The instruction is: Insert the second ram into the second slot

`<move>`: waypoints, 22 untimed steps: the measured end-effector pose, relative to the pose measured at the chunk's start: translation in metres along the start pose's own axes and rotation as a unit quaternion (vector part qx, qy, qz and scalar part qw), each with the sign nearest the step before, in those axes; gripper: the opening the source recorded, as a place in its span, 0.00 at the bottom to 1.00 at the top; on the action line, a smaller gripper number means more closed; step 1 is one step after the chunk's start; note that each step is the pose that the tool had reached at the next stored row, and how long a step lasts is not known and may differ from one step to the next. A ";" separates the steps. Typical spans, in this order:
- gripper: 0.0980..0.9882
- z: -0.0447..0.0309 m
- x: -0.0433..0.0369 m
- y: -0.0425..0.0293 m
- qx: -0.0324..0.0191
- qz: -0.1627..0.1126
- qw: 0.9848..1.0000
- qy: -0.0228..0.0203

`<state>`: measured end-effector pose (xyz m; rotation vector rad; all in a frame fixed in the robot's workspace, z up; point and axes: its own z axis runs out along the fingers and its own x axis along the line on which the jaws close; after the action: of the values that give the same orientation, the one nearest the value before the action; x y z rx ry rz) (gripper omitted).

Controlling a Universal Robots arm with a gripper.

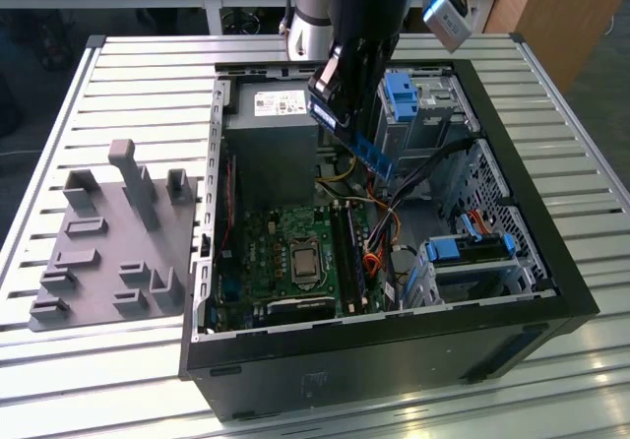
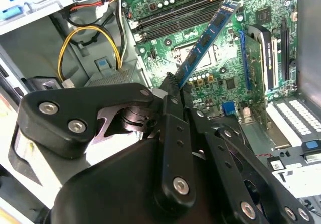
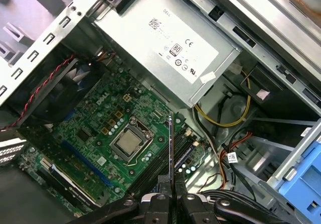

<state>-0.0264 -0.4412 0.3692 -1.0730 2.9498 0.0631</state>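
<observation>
As the arm (image 1: 366, 11) tilts over the case (image 1: 394, 355), its tool (image 2: 172, 87) pinches the second ram (image 2: 210, 30).

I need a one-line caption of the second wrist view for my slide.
The claw holds the blue ram stick tilted above the green motherboard, not yet inserted.

Open black metal computer case (image 1: 394, 355) lies on slatted grey metal bench (image 1: 128, 75). Grey plastic fixture plate (image 1: 108, 252) sits on the bench just beside the case, on the exterior view's left. Green motherboard (image 1: 285, 252) (image 3: 100, 128) on case floor, grey metal power supply box (image 1: 271, 134) (image 3: 170, 48) behind it. Black robot hand (image 1: 340, 114) (image 2: 173, 83) (image 3: 170, 196) above the board, pinching thin blue circuit-stick second ram (image 1: 374, 156) (image 2: 208, 35) (image 3: 171, 153), tilted over the long black memory slots (image 1: 346, 252) (image 2: 170, 20), apart from them. Blue plastic drive caddy (image 1: 463, 252) on the exterior view's right of the board.
</observation>
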 end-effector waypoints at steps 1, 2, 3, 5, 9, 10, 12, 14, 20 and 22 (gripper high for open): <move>0.04 0.0001 0.0000 0.0000 0.000 0.003 1.000 0.000; 0.04 0.0000 0.0000 0.0000 0.000 0.006 1.000 0.000; 0.04 0.0001 0.0000 0.0000 0.000 0.009 1.000 0.000; 0.04 0.0001 0.0000 0.0000 0.000 0.015 1.000 -0.001; 0.04 0.0003 0.0000 0.0000 0.000 0.026 1.000 -0.001; 0.04 0.0003 0.0000 0.0000 0.000 0.029 1.000 -0.001; 0.04 0.0004 0.0000 0.0000 0.001 0.035 0.999 -0.001; 0.04 0.0005 0.0000 0.0000 0.001 0.041 0.999 -0.002; 0.04 0.0009 0.0000 0.0000 0.001 0.057 0.998 -0.002; 0.04 0.0010 0.0000 0.0000 0.001 0.063 0.998 -0.002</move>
<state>-0.0264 -0.4412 0.3682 -0.8849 3.0091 0.0620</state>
